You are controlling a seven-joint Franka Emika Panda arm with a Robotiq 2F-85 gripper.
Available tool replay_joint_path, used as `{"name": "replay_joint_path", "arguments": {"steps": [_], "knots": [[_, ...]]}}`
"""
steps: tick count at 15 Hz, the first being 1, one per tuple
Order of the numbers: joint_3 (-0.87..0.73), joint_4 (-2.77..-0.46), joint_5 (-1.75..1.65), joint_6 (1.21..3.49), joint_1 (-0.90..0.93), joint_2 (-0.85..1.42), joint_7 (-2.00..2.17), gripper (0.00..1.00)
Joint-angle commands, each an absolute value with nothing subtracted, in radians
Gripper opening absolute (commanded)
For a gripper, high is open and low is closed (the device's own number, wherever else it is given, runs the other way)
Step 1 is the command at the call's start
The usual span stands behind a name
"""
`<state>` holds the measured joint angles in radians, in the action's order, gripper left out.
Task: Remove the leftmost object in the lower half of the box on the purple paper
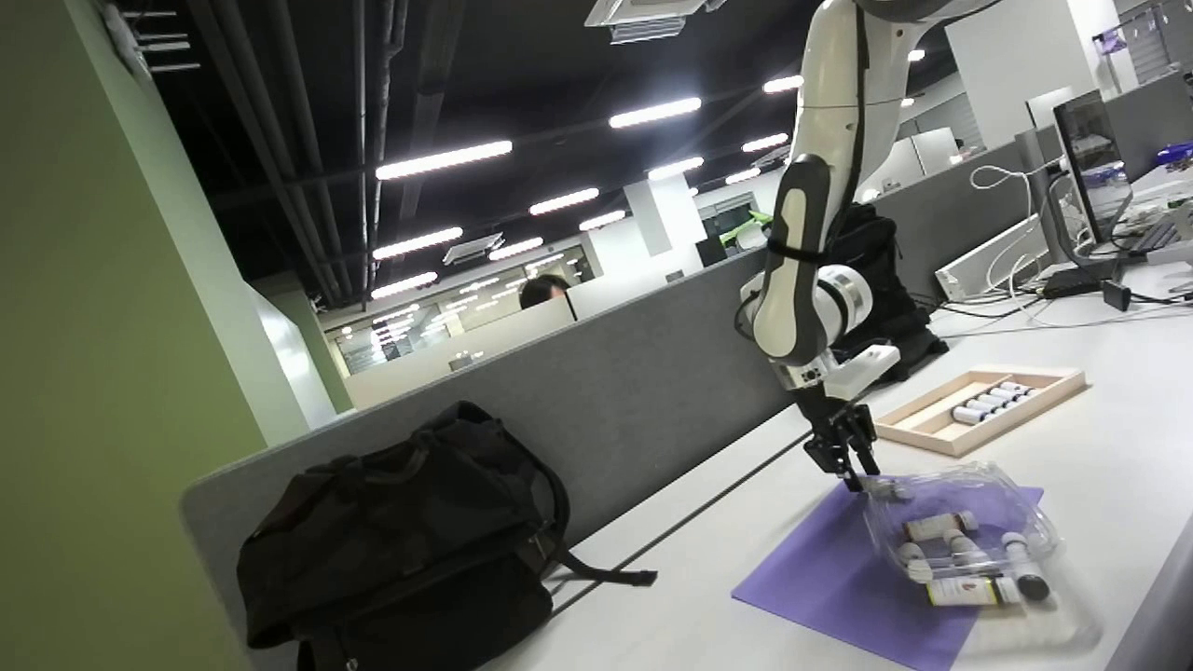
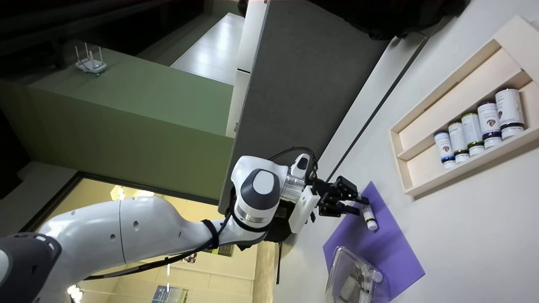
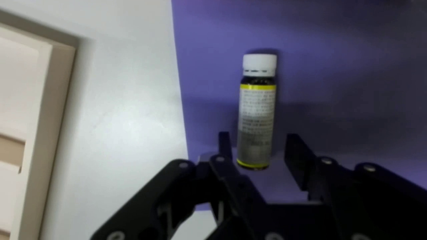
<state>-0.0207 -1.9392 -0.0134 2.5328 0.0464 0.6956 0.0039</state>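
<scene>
A small bottle with a white cap and yellow-banded label (image 3: 256, 116) lies on the purple paper (image 3: 206, 66). It also shows in an exterior view (image 2: 369, 218). My gripper (image 3: 258, 146) is open, with one finger on each side of the bottle's base end and gaps visible on both sides. In both exterior views the gripper (image 1: 864, 477) (image 2: 361, 205) is low over the paper's edge. The wooden box (image 2: 433, 181) holds several white-labelled bottles (image 2: 471, 128) in one compartment; its other long compartment shows no bottles. The box wall (image 3: 55, 83) is at the left of the wrist view.
A clear plastic container (image 1: 988, 477) with several bottles sits partly on the paper; it also shows in an exterior view (image 2: 337, 263). A grey partition (image 1: 643, 391) runs behind the desk. Black backpacks (image 1: 401, 540) (image 1: 871, 280) lean against it.
</scene>
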Motion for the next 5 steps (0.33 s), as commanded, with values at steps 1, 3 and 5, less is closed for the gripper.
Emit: {"name": "replay_joint_path", "arguments": {"steps": [1, 3, 5], "knots": [[0.004, -1.953, -0.003, 2.461, 0.029, 0.587, -0.007, 0.85], [-0.003, -1.932, -0.016, 2.496, 0.038, 0.642, 0.002, 0.73], [-0.001, -1.934, -0.015, 2.472, 0.037, 0.607, 0.001, 0.84]]}}
